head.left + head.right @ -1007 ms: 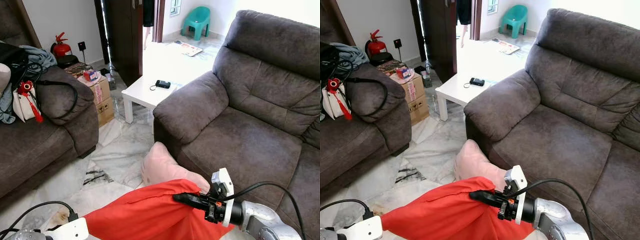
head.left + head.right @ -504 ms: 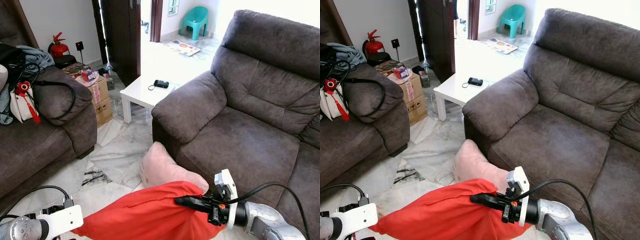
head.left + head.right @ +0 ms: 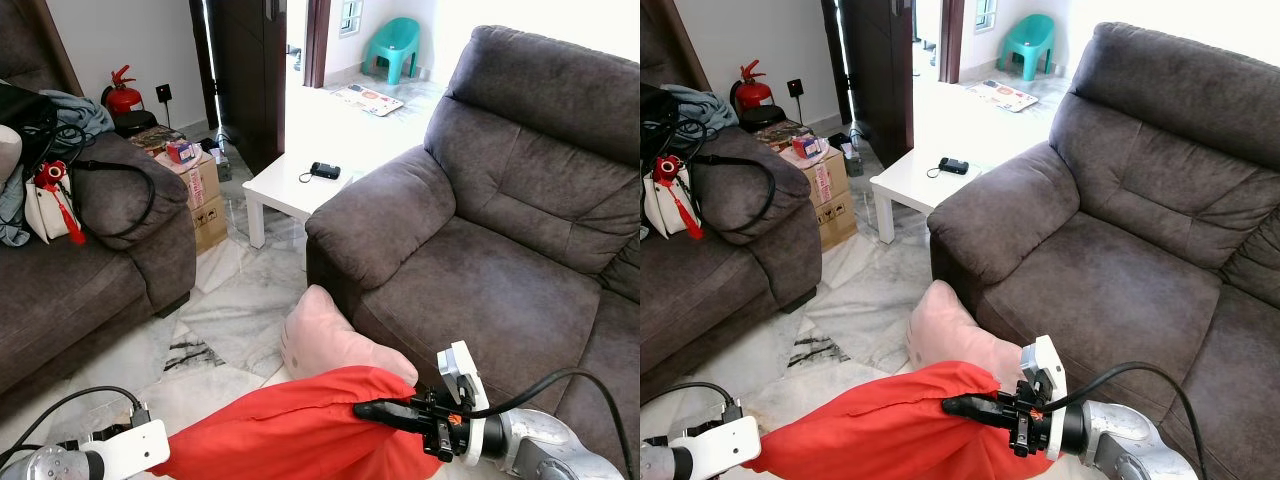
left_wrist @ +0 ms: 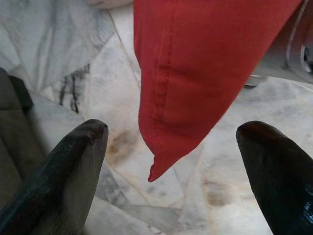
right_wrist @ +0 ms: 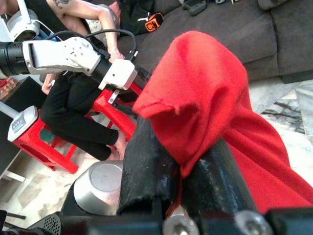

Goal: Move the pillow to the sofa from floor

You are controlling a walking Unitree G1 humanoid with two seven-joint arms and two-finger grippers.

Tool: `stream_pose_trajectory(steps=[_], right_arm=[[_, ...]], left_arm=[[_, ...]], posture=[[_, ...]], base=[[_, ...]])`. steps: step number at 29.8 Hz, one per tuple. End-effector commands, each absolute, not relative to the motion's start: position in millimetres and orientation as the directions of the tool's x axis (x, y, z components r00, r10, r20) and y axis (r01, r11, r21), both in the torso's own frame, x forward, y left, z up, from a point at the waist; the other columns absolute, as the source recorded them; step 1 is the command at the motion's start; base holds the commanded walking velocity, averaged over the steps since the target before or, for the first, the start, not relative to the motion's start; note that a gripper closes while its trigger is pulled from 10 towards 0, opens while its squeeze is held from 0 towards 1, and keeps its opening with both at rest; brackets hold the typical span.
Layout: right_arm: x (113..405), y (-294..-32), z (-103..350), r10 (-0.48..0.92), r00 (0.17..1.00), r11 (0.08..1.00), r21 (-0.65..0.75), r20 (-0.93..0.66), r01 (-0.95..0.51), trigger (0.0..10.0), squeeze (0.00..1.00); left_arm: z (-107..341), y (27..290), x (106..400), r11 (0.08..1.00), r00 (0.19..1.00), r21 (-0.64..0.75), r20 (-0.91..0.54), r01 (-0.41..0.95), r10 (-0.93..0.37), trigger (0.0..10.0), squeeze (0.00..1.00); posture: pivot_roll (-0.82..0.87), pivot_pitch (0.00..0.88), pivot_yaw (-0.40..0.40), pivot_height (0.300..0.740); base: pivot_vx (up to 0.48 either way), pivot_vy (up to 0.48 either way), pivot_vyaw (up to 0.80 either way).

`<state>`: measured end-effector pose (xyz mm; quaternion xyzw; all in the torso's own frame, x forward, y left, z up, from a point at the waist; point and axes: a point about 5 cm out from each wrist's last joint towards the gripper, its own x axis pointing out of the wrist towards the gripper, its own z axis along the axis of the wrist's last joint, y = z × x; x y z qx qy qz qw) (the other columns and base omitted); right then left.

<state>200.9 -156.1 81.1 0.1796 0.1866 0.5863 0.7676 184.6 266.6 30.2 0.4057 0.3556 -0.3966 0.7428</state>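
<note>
The right gripper (image 3: 975, 408) is clamped on a corner of the red pillow (image 3: 290, 430), held off the marble floor (image 3: 225, 310). The left gripper (image 4: 171, 161) gapes around the opposite corner, not touching. Long axis runs between them. The sofa (image 3: 500, 290) seat lies ahead, on the right gripper's side.

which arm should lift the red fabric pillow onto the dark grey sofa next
Right, probably. The right gripper is shut on a corner of the red fabric pillow and sits beside the dark grey sofa. The left gripper is open, with the pillow's far corner hanging loose between its fingers.
</note>
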Motion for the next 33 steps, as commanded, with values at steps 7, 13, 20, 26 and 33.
stream_pose_trajectory(steps=[7,13,20,26,33], right_arm=[[204,-154,108,0.979,0.201,0.169,0.416,0.033,-0.893,10.0,0.0],[202,-155,111,0.981,0.189,0.157,0.417,0.036,-0.895,10.0,0.0],[202,-157,112,0.983,0.181,0.153,0.409,0.031,-0.9,10.0,0.0],[201,-158,113,0.984,0.178,0.151,0.409,0.029,-0.9,10.0,0.0],[200,-159,113,0.983,0.181,0.156,0.412,0.024,-0.898,10.0,0.0]], left_arm=[[30,262,201,0.359,0.517,0.402,-0.79,0.842,-0.33,10.0,0.0],[27,250,216,0.521,0.59,0.343,-0.68,0.781,-0.436,10.0,0.0],[24,243,219,0.606,0.545,0.162,-0.652,0.779,-0.527,10.0,0.0],[18,251,213,0.636,0.467,-0.002,-0.676,0.772,-0.57,10.0,0.0],[9,265,203,0.608,0.394,0.0,-0.762,0.794,-0.514,0.0,0.0]], posture=[[0.09,0.0,-0.1,0.74],[0.08,0.0,-0.104,0.74],[0.08,0.0,-0.111,0.74],[0.07,0.0,-0.112,0.74],[0.07,0.0,-0.117,0.74]], base=[[0.0,0.0,0.0],[0.0,0.0,0.0],[0.0,0.0,0.0],[0.0,0.0,0.0],[0.0,0.0,0.0]])
